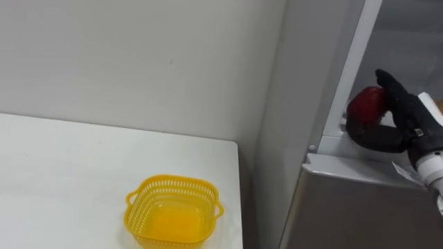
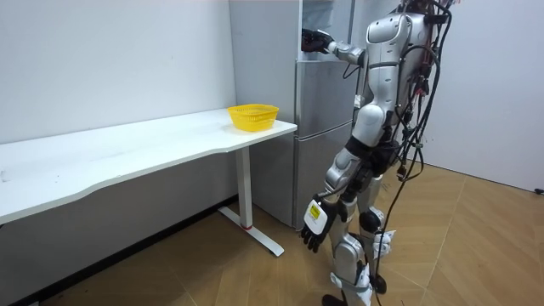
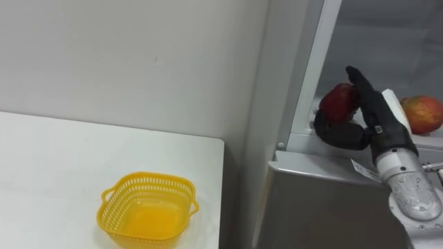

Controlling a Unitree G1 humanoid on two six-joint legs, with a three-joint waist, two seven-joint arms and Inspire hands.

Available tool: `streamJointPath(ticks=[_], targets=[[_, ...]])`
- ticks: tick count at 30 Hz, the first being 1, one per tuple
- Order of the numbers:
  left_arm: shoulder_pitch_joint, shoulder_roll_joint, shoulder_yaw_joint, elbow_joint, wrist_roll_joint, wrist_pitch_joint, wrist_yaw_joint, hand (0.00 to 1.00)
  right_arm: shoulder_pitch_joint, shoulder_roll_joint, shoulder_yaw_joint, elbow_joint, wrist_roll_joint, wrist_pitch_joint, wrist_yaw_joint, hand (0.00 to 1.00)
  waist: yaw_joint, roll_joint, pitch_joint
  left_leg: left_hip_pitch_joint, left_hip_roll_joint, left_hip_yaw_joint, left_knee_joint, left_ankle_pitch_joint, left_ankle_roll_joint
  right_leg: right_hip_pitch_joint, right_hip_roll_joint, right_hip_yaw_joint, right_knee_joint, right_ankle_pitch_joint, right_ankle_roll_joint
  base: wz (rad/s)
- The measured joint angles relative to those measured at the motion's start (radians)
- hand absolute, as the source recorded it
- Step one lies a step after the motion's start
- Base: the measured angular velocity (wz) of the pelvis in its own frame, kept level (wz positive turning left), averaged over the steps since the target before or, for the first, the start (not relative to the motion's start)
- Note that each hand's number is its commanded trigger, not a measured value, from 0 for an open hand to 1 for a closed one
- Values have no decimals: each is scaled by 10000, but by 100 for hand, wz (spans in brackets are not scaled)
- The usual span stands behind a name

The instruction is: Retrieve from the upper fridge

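Retrieval is at the grasp stage. The robot stands facing the fridge [image 3: 273, 104], its right hand [image 3: 374, 114] reached into the open upper compartment and wrapped round the red apple [image 3: 337, 100]: fingers up over the back, thumb curled beneath. The apple sits at the front edge of the upper shelf, close to the compartment's left wall, and a second apple [image 3: 423, 113] lies just beyond the hand.

To do this well, I judge the hold should be firm before any pull. The fruit should be lifted slightly clear of the shelf lip and drawn straight out, so the wrist does not nudge the second apple. The yellow basket [image 3: 147, 181], empty near the bench's [image 3: 55, 166] right front corner beside the fridge, looks the likely destination. The left hand [image 2: 316, 223] hangs loose and open at the robot's side.
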Motion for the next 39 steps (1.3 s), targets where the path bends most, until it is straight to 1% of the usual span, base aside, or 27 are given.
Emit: streamJointPath(ticks=[1, 2, 3, 9, 16, 25, 34, 36, 37, 39], targets=[[0, 0, 0, 0, 0, 33, 1, 0, 0, 0, -1, -1, 93, 30, 55, 5, -2, 6, -6, -1, 2, 0, -3, 0, 0, -1, 3, 0, 2, 0, -1, 0], [-1, -1, -1, 0, 0, 60, 1, 0, 0, 0, -1, -1, 151, 50, 80, 74, -2, 10, -10, -1, 3, 1, -3, 0, 0, -2, 4, 0, 1, 0, -1, 0], [-2, -1, -1, 0, 0, 110, 2, 0, 0, -1, -1, -3, 219, 72, 94, 100, -4, 17, -22, 0, 4, 2, -5, 0, 0, -2, 6, 1, 2, 0, -1, 0], [8, 0, -4, -1, -5, 218, 5, 0, -5, -24, -75, -7, 531, 174, 13, 100, 17, 11, -51, 69, 11, 80, -59, 0, 0, 5, 7, 22, 2, 0, -1, -3], [10, 4, 0, 0, -4, 228, 15, 0, -20, -23, -182, -86, 1072, 143, 79, 100, 14, -26, -82, 63, 12, 78, -56, 1, 0, 10, 7, 18, 2, 0, 0, 0], [18, 4, 0, 1, -9, 306, 16, 0, -76, -23, -180, -84, 1071, 171, 62, 100, 41, -56, -81, 59, 13, 66, -55, 1, 0, 13, 7, 13, 2, 0, 0, 0], [7, 0, -1, 1, -32, 326, 19, 0, -184, -21, -199, -78, 1068, 180, 32, 100, 26, -82, -46, 53, 16, 68, -62, 0, 0, 6, 9, 17, -13, 0, 0, 0], [0, -4, -1, 0, -32, 327, 19, 0, -197, -20, -209, -79, 1077, 179, 23, 100, 29, -60, -29, 50, 15, 74, -62, 1, 0, -1, 9, 16, -16, 0, 0, 0], [-18, -4, -1, 0, -31, 326, 18, 0, -201, -20, -207, -81, 1076, 178, 11, 100, 34, -77, -41, 49, 14, 76, -63, 0, 0, -6, 9, 16, -15, 0, 0, 0], [-56, -4, -3, 0, -31, 318, 18, 0, -201, -16, -201, -84, 1098, 178, -40, 100, 31, -66, -33, 48, 14, 78, -62, 0, 0, -4, 7, 14, -14, 0, 0, 0]])
